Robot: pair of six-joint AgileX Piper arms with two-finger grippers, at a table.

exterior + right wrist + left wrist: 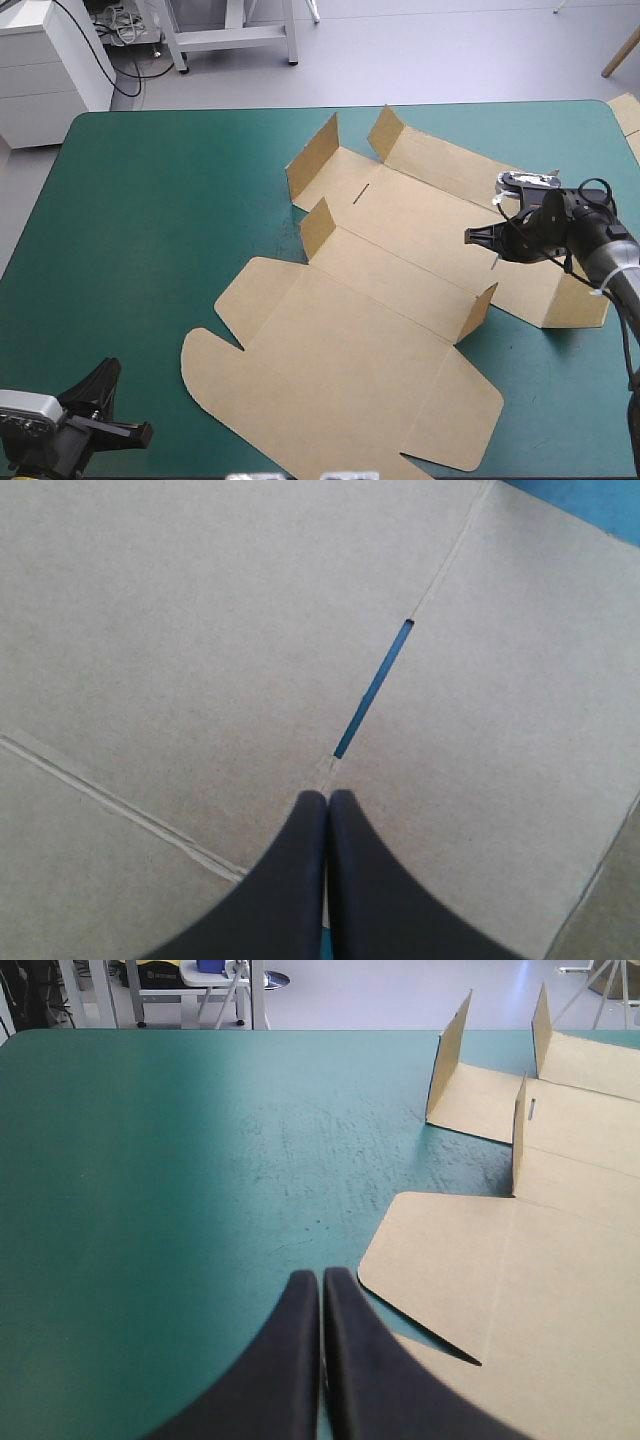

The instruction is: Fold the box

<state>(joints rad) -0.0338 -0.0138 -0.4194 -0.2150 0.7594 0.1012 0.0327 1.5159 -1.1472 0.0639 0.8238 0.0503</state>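
The brown box (380,280) lies spread on the teal-green table, most panels flat, with several small corner flaps standing up. My right gripper (470,236) hovers low over the box's right part, shut with nothing in it. In the right wrist view its tip (327,798) points at a narrow slot (375,688) cut along a crease of the box (200,630). My left gripper (145,432) rests near the table's front left corner, off the board, shut and empty. The left wrist view has its tip (321,1278) just short of the box's rounded lid flap (500,1290).
Bare teal-green cover (150,220) fills most of the table's left half. Raised flaps (450,1060) stand at the box's far side. Another piece of brown board (628,115) shows at the table's far right edge.
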